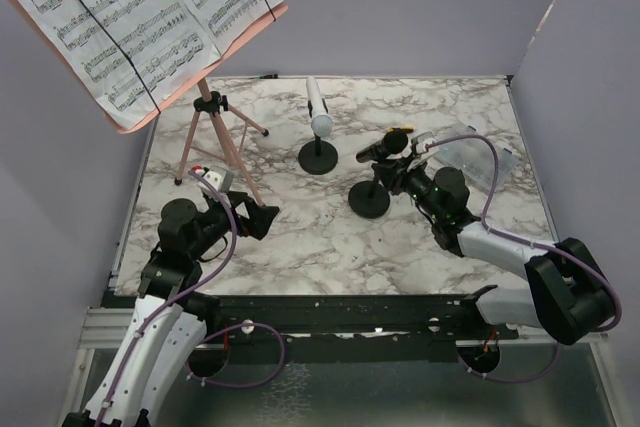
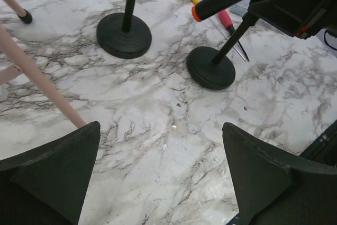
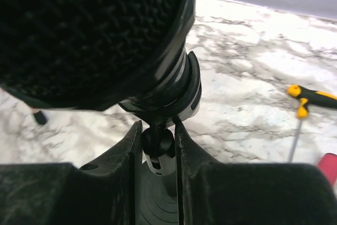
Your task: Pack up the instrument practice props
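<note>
The pink tripod music rest [image 1: 215, 132] stands at the back left, with white sheet-music pages [image 1: 140, 17] on its board. A white microphone [image 1: 318, 107] sits in a black round-based holder [image 1: 318, 157] mid-table. To the right, the black microphone [image 1: 385, 145] rests tilted in the second holder [image 1: 369, 199]. My right gripper [image 3: 158, 125] is shut on that holder's swivel joint [image 3: 157, 142], just under the microphone's mesh head [image 3: 89, 30]. My left gripper [image 2: 160, 125] hangs open over bare marble near a tripod leg [image 2: 37, 77], with both holder bases ahead of it.
A clear plastic box [image 1: 470, 157] lies behind the right arm. A yellow-handled tool [image 3: 310, 98] and a red-handled screwdriver [image 2: 226, 19] lie on the marble beyond the black holder's base [image 2: 210, 67]. Grey walls close the back and both sides.
</note>
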